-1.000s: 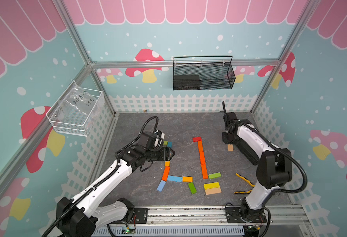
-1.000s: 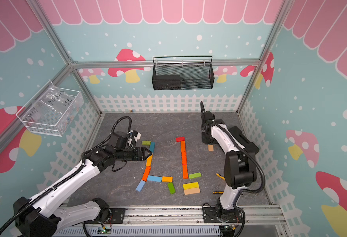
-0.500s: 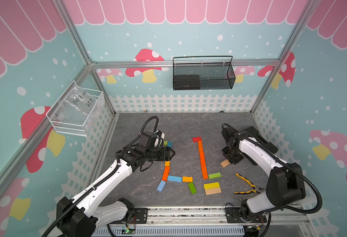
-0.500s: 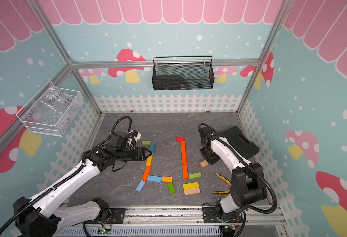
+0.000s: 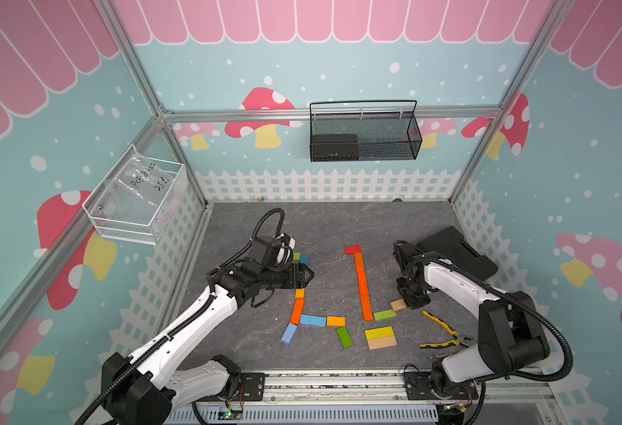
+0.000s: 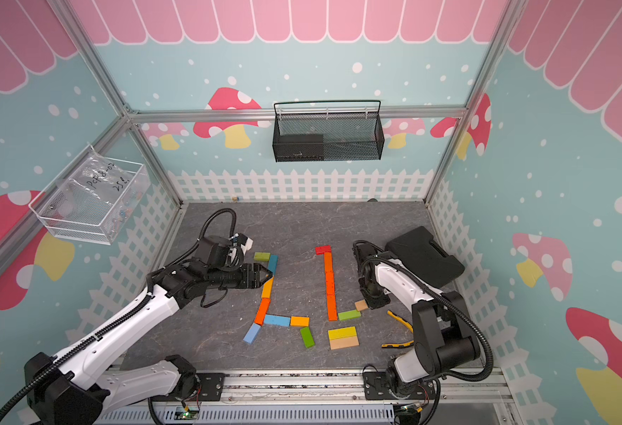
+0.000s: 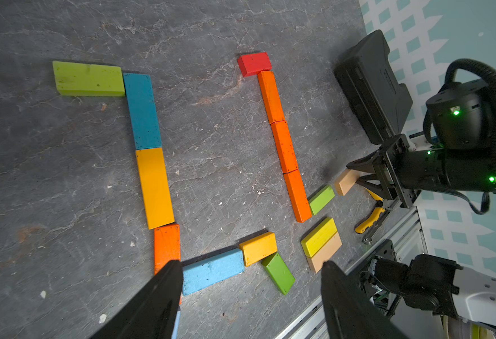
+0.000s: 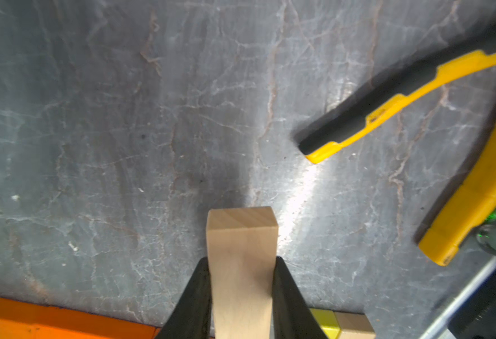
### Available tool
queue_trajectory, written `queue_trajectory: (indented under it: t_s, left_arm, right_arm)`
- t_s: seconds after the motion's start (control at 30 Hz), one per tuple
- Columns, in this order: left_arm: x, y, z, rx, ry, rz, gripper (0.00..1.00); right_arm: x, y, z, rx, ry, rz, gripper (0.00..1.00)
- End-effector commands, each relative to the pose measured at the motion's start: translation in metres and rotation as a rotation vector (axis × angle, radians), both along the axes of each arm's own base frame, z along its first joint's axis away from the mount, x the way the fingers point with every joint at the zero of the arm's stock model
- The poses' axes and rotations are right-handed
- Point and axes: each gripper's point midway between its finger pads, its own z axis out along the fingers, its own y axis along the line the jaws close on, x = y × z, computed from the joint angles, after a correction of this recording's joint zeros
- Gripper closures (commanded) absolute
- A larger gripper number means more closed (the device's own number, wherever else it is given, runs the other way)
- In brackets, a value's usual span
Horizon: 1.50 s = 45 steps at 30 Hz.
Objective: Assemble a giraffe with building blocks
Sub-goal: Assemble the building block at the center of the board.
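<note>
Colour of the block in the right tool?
Plain tan block, unpainted wood; clearest in the right wrist view.

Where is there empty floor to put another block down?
Bare floor lies between the orange column and the blue-and-yellow column, and along the white fence. It is crowded at the front, around the yellow-and-tan pair and pliers.

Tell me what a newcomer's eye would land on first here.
The bright building blocks laid flat on the grey table: a straight orange row capped by a red block, and a bent multicoloured chain beside it. Next, the right gripper shut on a tan block at the orange row's near end, beside a green block, while the left gripper hangs open above the chain.
</note>
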Motion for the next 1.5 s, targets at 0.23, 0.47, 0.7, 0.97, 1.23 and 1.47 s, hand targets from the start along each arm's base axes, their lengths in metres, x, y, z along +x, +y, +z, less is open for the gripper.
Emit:
queue_trajectory:
  t_s: [0.23,0.47,0.7,0.97,1.23,1.47]
  left_arm:
    - [0.006,0.002,0.004,0.013,-0.026,0.0,0.23]
    - [0.008,0.002,0.002,0.014,-0.021,0.003,0.23]
    - [0.007,0.002,0.001,0.016,-0.017,0.002,0.23]
    - [0.007,0.001,0.002,0.011,-0.016,-0.002,0.23]
    - [0.007,0.001,0.001,0.01,-0.011,0.0,0.23]
    - [0.008,0.001,0.001,0.009,-0.014,-0.001,0.23]
  right_arm:
    - [0.003,-0.019,-0.006,-0.074,-0.023,-0.045,0.99]
    - [-0.006,-0.029,-0.016,-0.08,-0.005,-0.052,0.98]
    - [-0.012,-0.032,-0.028,-0.073,0.013,-0.057,0.98]
    - [-0.022,-0.028,-0.04,-0.042,0.036,-0.053,0.99]
    - [-0.031,-0.024,-0.048,-0.01,0.047,-0.058,0.99]
    - [-0.036,-0.019,-0.05,0.018,0.051,-0.073,0.99]
